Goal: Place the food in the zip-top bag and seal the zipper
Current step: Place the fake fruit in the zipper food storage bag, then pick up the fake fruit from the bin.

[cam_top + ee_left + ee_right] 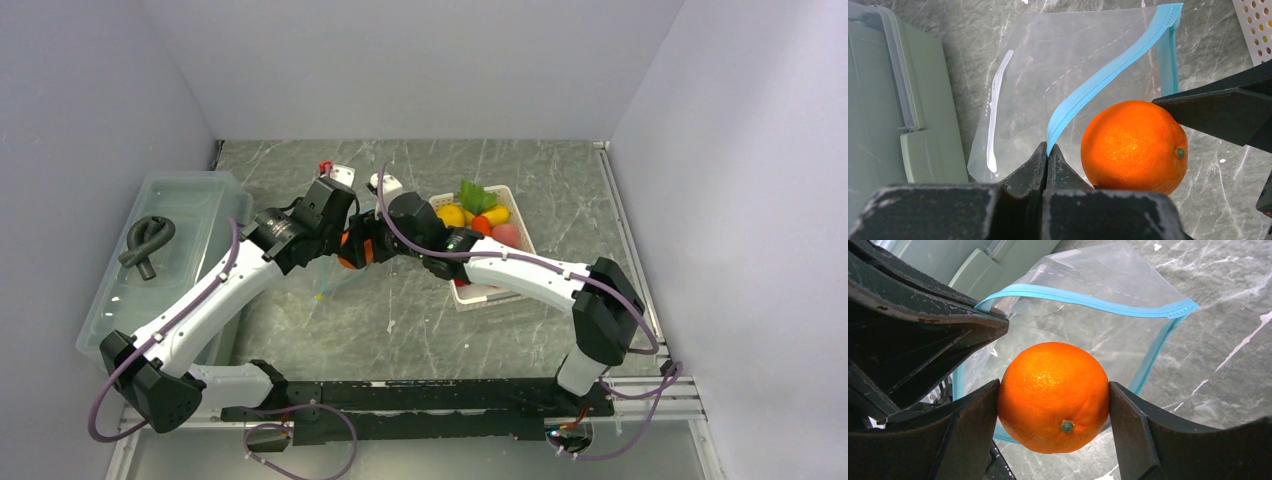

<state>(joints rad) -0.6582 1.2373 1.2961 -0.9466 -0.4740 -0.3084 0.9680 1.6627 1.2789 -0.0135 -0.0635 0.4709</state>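
The clear zip-top bag point(1058, 65) hangs open over the table, its teal-blue zipper point(1098, 82) running along the mouth. My left gripper point(1048, 150) is shut on one lip of the zipper and holds it up. My right gripper point(1053, 400) is shut on an orange toy fruit point(1054, 396), held at the bag's mouth point(1088, 302); the fruit also shows in the left wrist view point(1134, 146) and the top view point(349, 252). The rest of the food, yellow fruits, a red piece and a green leafy piece point(477, 197), lies in the white basket point(522, 215).
A large translucent lidded bin point(190, 200) with a dark coiled hose point(148, 243) on its lid stands at the left. The white perforated basket is at the right of the grippers. Grey walls close in the marble table point(560, 170).
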